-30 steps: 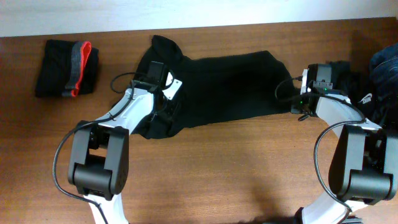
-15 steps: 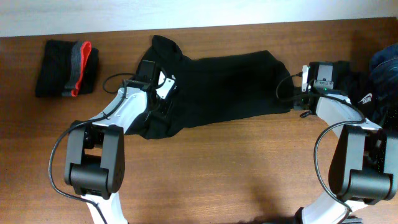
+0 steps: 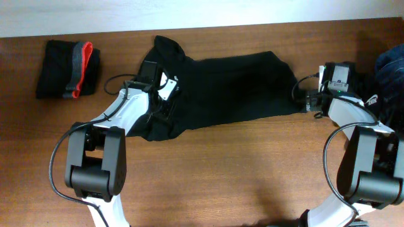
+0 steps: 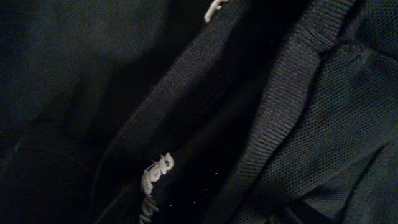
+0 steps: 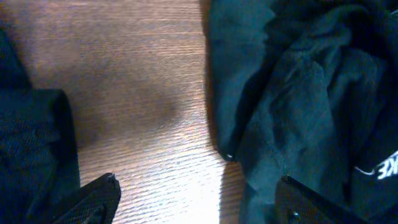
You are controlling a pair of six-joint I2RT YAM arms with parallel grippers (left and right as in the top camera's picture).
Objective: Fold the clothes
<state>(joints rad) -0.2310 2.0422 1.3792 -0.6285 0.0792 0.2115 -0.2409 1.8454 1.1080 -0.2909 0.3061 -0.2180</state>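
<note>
The clothes' large black shirt [image 3: 233, 88] lies spread across the middle of the table. My left gripper [image 3: 158, 82] is down on its left part by the collar. The left wrist view shows only black mesh cloth [image 4: 336, 124], a ribbed collar band [image 4: 186, 93] and white threads; the fingers are hidden. My right gripper [image 3: 331, 75] stands just off the shirt's right edge. In the right wrist view it [image 5: 202, 205] is open over bare wood, with the shirt's edge [image 5: 31, 143] on the left and other dark clothes [image 5: 298, 93] on the right.
A folded black garment with a grey-red band [image 3: 68, 68] lies at the back left. A heap of dark blue and black clothes [image 3: 385, 75] with a white logo sits at the table's right edge. Bare wooden table [image 3: 221, 176] stretches along the front.
My right gripper has opened and shifted a little to the right, away from the shirt's right edge. My left gripper moved slightly left on the shirt.
</note>
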